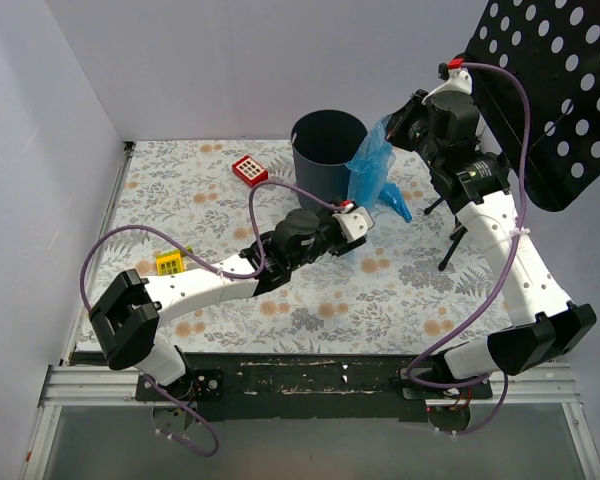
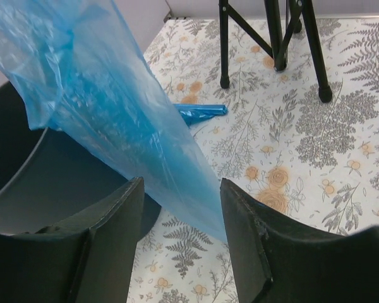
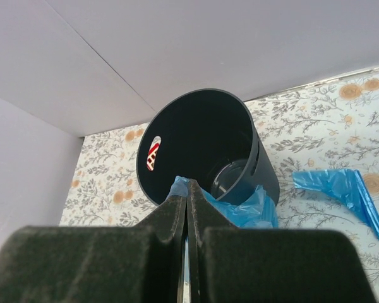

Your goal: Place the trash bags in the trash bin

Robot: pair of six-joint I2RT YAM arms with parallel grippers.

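The trash bin (image 1: pixel 327 150) is a dark round bucket at the back middle of the table; in the right wrist view I look down into its open mouth (image 3: pixel 202 142). My right gripper (image 1: pixel 391 128) is raised beside its rim and shut on the top of a spread blue trash bag (image 1: pixel 369 168), which hangs down the bin's right side. My left gripper (image 1: pixel 361 229) is at the bag's bottom. Its jaws (image 2: pixel 182 189) stand apart, with the lower corner of the sheet (image 2: pixel 120 126) between them. A second, folded trash bag (image 1: pixel 396 203) lies on the table right of the bin.
A black perforated music stand (image 1: pixel 552 95) stands at the back right, its tripod legs (image 2: pixel 275 38) on the table just beyond the folded bag. A red-and-white tile (image 1: pixel 249 170) lies left of the bin, a yellow block (image 1: pixel 169 263) near the left. White walls close off the left side and the back.
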